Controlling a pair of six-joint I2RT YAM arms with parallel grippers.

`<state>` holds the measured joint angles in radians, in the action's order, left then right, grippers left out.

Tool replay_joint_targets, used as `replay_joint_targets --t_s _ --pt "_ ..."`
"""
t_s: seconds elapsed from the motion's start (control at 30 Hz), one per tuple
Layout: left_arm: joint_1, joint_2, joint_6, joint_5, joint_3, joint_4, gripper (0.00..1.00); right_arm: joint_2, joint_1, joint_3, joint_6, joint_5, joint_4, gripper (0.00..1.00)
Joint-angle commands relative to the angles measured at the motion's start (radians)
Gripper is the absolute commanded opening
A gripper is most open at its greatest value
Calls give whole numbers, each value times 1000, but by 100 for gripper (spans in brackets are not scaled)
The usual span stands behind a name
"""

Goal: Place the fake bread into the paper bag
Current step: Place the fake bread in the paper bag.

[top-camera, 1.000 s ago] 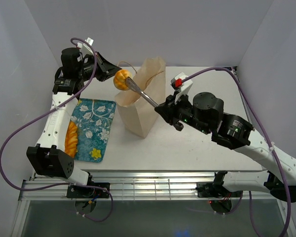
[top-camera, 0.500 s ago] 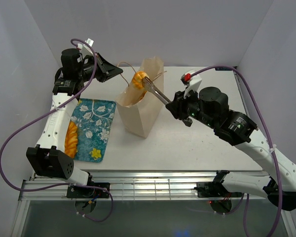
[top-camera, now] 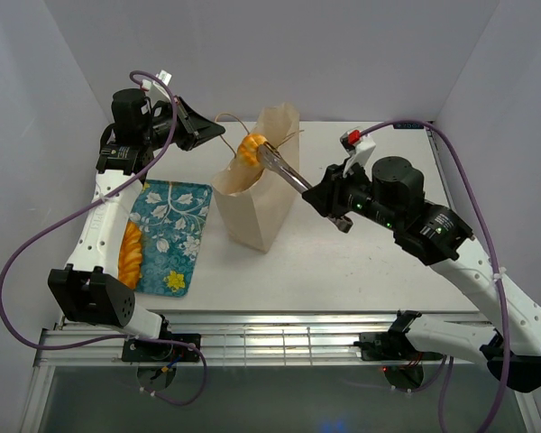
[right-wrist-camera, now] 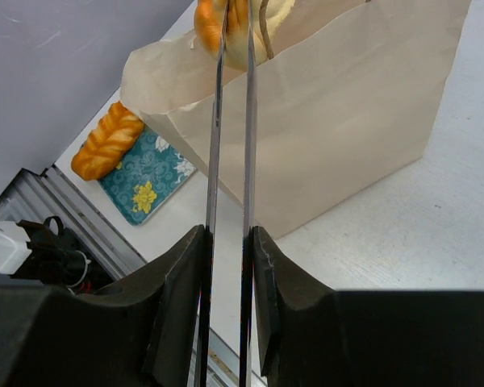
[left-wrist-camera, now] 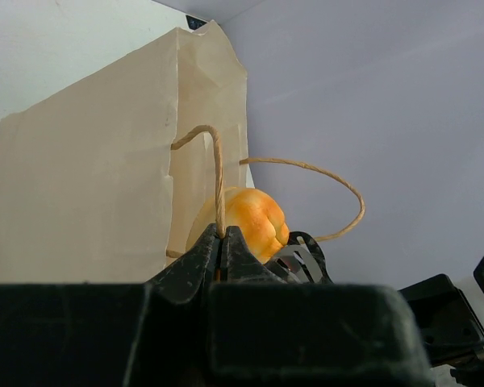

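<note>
While the paper bag (top-camera: 261, 212) is being supported upright on the worktop (top-camera: 343, 262), one cord handle (left-wrist-camera: 218, 173) is being pinched by the left claw (left-wrist-camera: 223, 234). Its fingers are being pressed together on the cord, just left of the bag's mouth. A small bun (top-camera: 247, 145) of the fake bread (top-camera: 260, 150) is being presented at the bag's open mouth, at the tips of metal tongs held by the right claw. The two long arms of the tongs are being shown a narrow gap apart, and whether the bun is being gripped cannot be told. A braided loaf (top-camera: 129, 253) is being borne on the left edge of the teal floral tray (top-camera: 185, 221), left of the bag and partly hidden by the left arm.
</note>
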<state>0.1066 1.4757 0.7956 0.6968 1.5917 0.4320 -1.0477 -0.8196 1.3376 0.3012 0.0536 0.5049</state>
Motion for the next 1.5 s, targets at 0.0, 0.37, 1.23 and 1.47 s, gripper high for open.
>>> replay_joint_targets --t_s 0.0,0.37,1.23,1.47 --pt "-5 -51 1 20 -7 -24 0 44 68 -8 87 -114 -101 34" --pt "-5 -51 5 30 -1 -26 0 100 436 -135 384 -652 -281 33" --pt "-5 -45 19 55 -6 -52 0 63 442 -181 352 -840 -346 45" --pt "-5 -61 17 49 -35 -55 4 94 350 -204 276 -844 -264 43"
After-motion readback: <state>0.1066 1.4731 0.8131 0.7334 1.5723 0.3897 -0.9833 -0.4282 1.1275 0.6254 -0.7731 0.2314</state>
